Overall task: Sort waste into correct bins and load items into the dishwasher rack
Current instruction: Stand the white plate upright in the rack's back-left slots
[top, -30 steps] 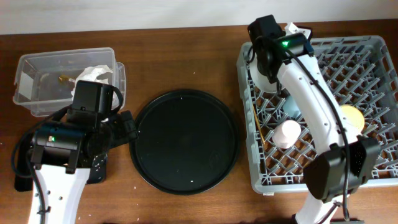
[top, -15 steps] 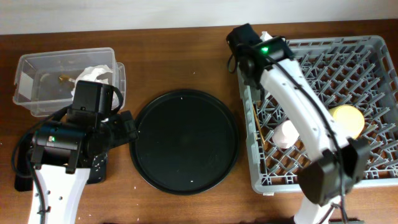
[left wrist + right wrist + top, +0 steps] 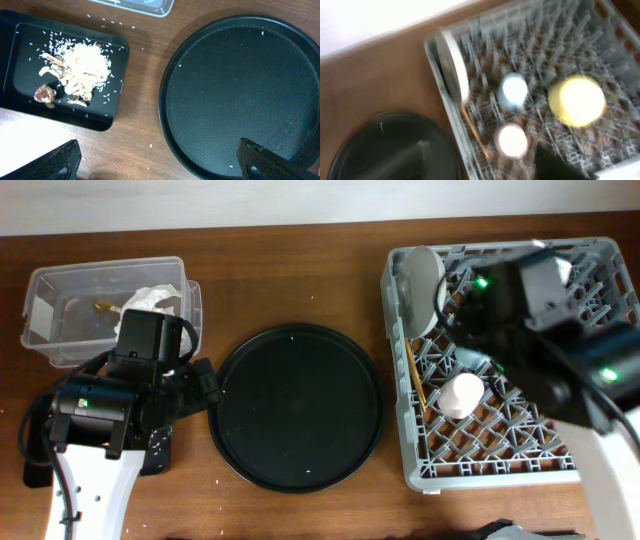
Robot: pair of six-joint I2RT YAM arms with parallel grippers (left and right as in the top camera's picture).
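In rack (image 3: 410, 430), frame right, were logged plate (image 3: 415, 275), pink cup (image 3: 462, 393), blue cup (image 3: 513, 90), bowl (image 3: 576, 100), chopsticks (image 3: 418, 380). Wrapper (image 3: 155, 298) was noted in tub (image 3: 60, 280), scraps (image 3: 80, 67) in black tray (image 3: 25, 107), frame left. Left gripper (image 3: 160, 155) and right gripper (image 3: 480, 162) were seen with jaws parted, empty. Task was judged finished.

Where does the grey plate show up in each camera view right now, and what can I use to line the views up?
Overhead: the plate stands on edge in the rack's top-left corner.
Left wrist: not in it.
Right wrist: blurred, on edge at the rack's left side, upper middle of the picture.
Shared landmark: the round black tray, in all three views.
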